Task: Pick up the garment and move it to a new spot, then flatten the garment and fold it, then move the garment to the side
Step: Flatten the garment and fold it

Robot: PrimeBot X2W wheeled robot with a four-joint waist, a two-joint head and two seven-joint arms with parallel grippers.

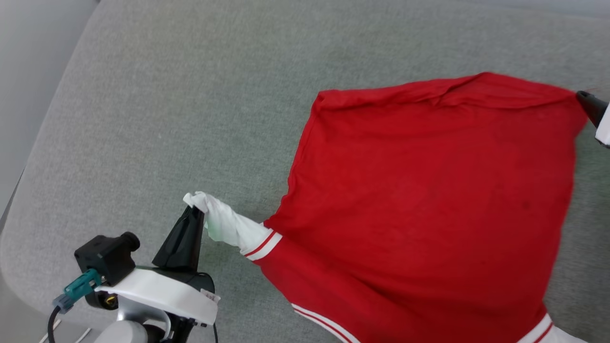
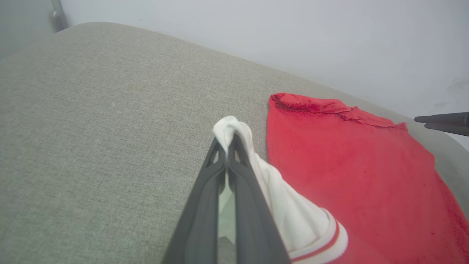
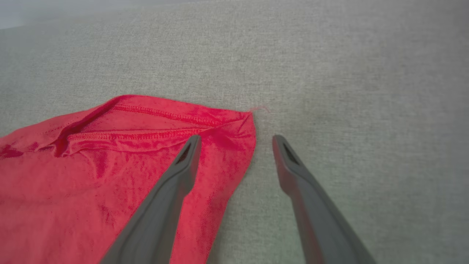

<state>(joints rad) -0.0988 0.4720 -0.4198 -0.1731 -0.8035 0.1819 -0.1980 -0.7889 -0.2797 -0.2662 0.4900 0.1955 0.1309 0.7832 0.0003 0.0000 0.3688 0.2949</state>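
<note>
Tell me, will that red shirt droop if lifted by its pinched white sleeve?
Probably: the garment lies limp, its sleeve bunched where the left fingers pinch it. Likely light; the thin hem is rumpled. It may drag on the woven cushion rather than slide.

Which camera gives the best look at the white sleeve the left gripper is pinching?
The left wrist view: the white sleeve runs up its middle, tip bunched in the shut left gripper, striped cuff clear. The head view shows it smaller, pulled taut from the garment's red body. The right wrist view faces the red hem corner.
</note>
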